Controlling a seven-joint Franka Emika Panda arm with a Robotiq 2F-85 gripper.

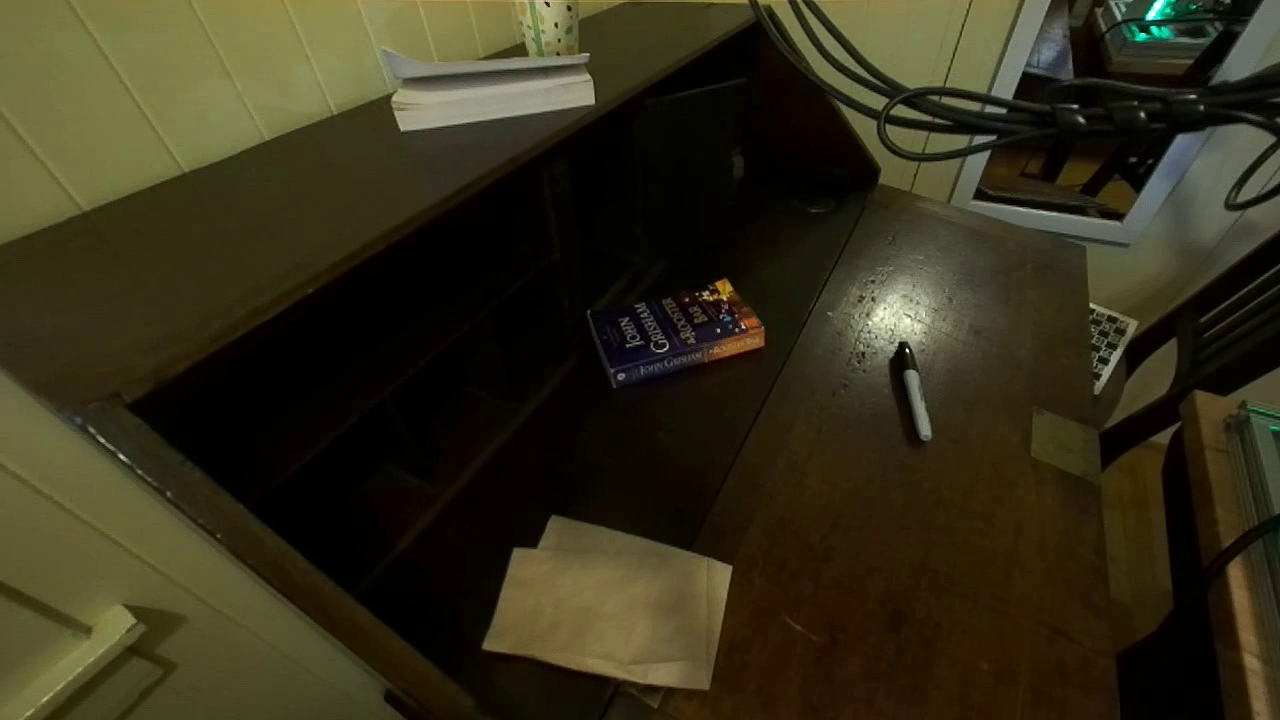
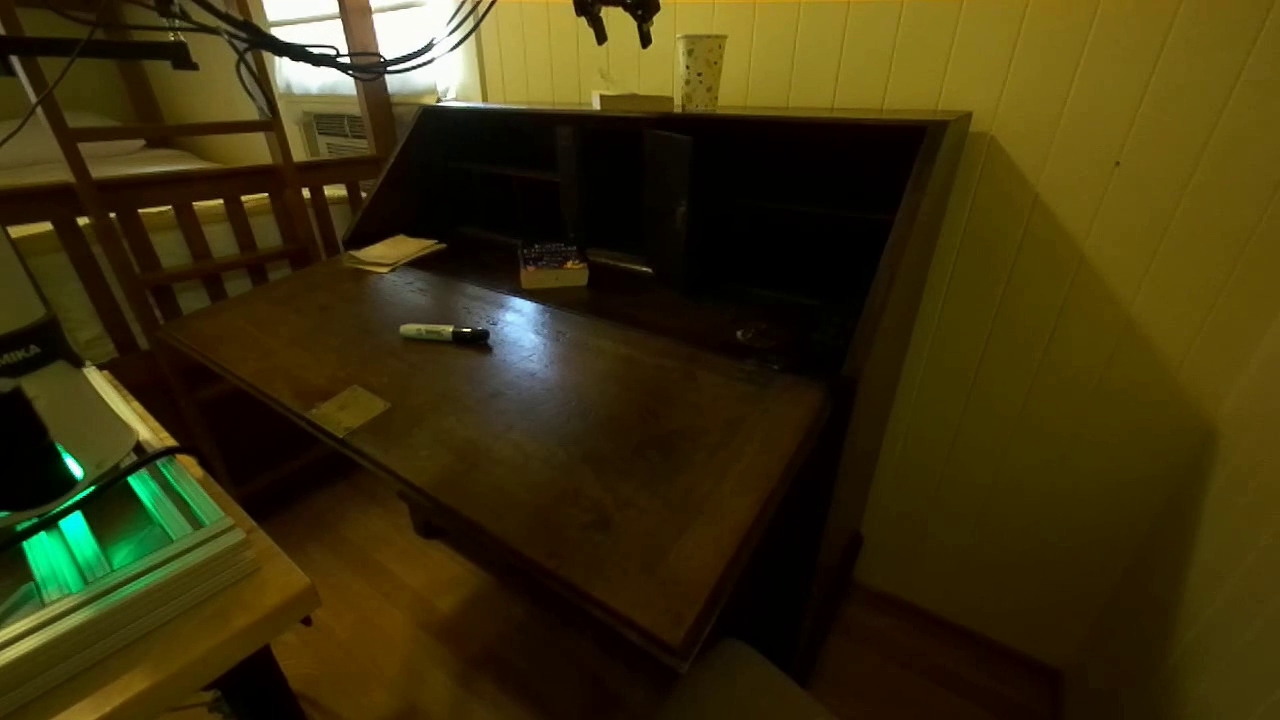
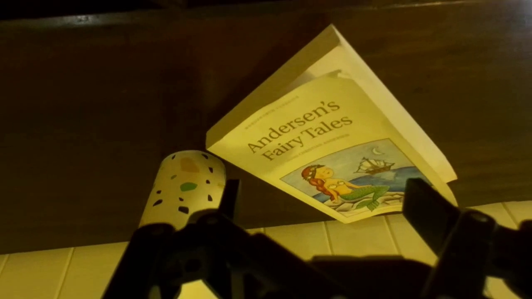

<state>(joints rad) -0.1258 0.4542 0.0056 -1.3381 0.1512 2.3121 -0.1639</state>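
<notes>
Andersen's Fairy Tales [image 3: 320,133], a thick cream-covered paperback, lies angled on the raised top [image 1: 260,220] of the dark brown wooden table [image 2: 560,440], one corner close to that top's front edge, its printed cover lifted off the pages. Black jaws hang above it, spread wide and clear of it. Just beside the book, a white cup with coloured flecks [image 3: 189,176] stands upright, partly hidden by the jaws in the wrist view, and a cream panelled wall [image 2: 840,70] rises along the back edge. Lower down, a navy-and-orange paperback [image 1: 675,330] lies before dark open compartments [image 2: 800,240]; a white marker with a black cap [image 1: 914,393] lies between it and a brass-coloured plate [image 1: 1065,443] at the table's front edge. Tan paper sheets [image 1: 605,610] lie near one side edge.
</notes>
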